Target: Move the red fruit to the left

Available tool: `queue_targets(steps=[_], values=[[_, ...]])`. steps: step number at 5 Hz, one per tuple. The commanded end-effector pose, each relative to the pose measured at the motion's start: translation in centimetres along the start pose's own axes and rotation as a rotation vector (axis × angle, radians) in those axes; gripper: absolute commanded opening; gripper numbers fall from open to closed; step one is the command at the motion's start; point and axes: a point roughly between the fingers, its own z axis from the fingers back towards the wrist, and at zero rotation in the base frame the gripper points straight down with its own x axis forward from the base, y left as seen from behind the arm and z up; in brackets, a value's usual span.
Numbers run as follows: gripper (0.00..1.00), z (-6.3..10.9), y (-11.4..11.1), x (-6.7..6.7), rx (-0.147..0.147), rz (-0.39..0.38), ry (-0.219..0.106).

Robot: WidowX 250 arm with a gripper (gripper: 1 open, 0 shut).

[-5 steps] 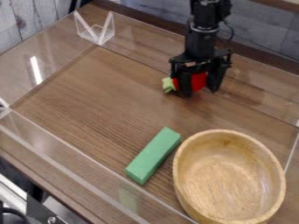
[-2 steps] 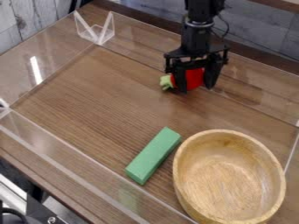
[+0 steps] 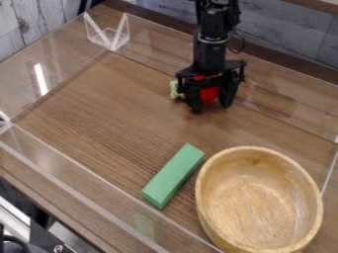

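So the black fingers [image 3: 208, 87] were down around the red fruit [image 3: 208, 95], one on each side, though I couldn't tell if they were really pinching it. The fruit sat toward the far part of the wooden surface [image 3: 99, 121], its leafy green top poking out on the picture's left. Nearer the camera there was a green block [image 3: 172, 176] lying at a slant, and just beside it a big round wooden bowl [image 3: 259, 201].
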Motion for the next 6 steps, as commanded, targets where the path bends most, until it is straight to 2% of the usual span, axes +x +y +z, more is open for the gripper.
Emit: queue_targets(steps=[1, 2, 6], values=[[0.0, 1.8, 0.7, 0.3, -0.03, 0.07, -0.03], [0.0, 2.3, 1.2, -0.4, -0.034, 0.123, -0.033], [0.0, 6.2, 1.1, -2.0, -0.036, 0.197, -0.014]])
